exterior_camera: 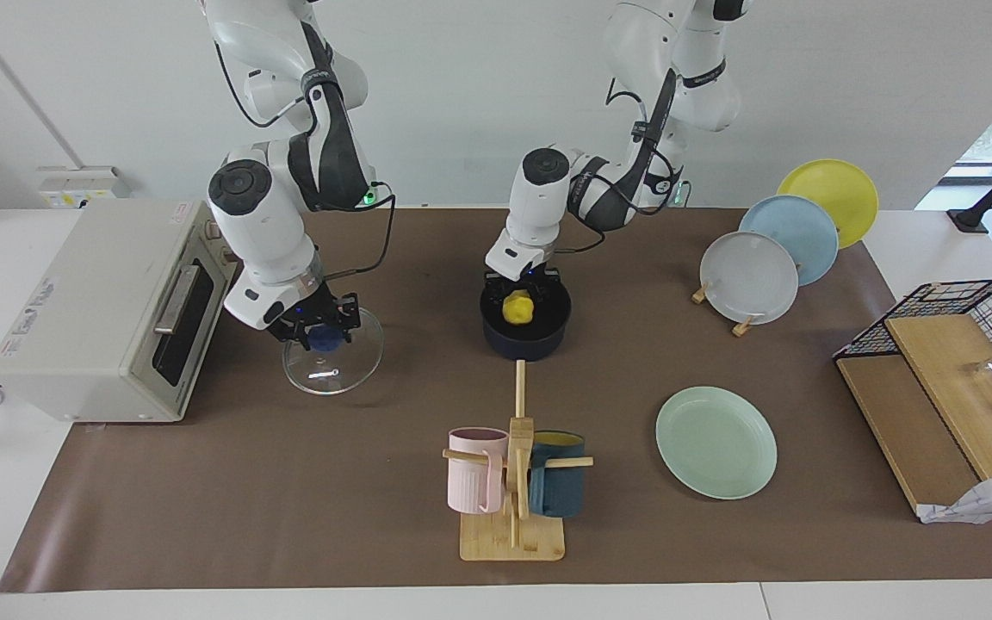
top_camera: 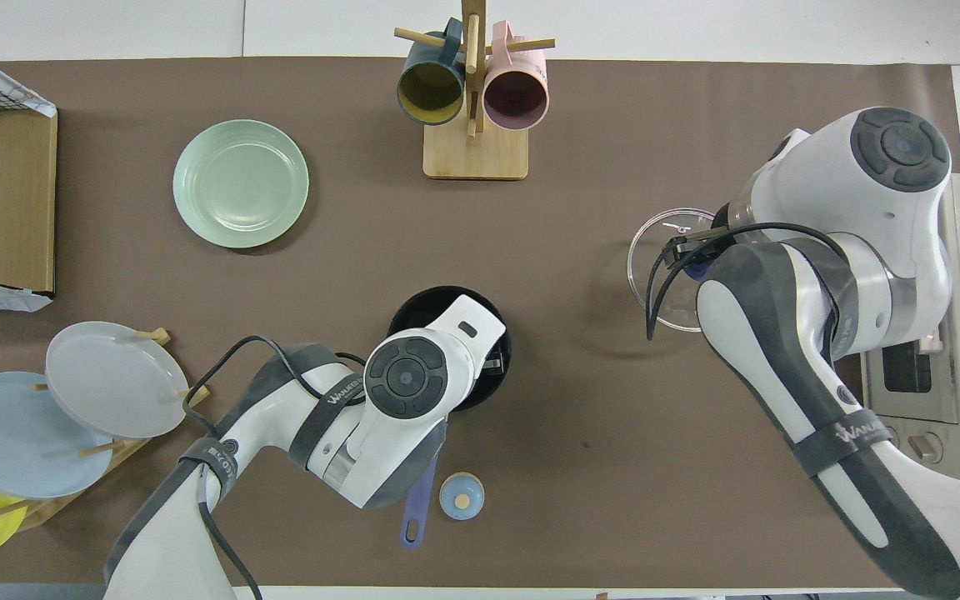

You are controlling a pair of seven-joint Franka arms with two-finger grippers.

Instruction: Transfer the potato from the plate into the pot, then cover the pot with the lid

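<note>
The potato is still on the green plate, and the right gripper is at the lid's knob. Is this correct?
Not quite. The facing view shows the potato at the pot, under the left gripper; the green plate holds nothing. The right gripper is indeed at the knob of the lid.

pot [exterior_camera: 527,331] mouth: left gripper [exterior_camera: 520,284] is filling it | lid [exterior_camera: 332,362] to pot: bare mat is lying between | mug rack [exterior_camera: 513,482] is standing clear, farther from robots

Even, bright light is filling both pictures, with daylight coming in at two o'clock of the facing view. Soft shadows are lying under the arms, and a small glint is showing on the lid [exterior_camera: 332,362].
</note>
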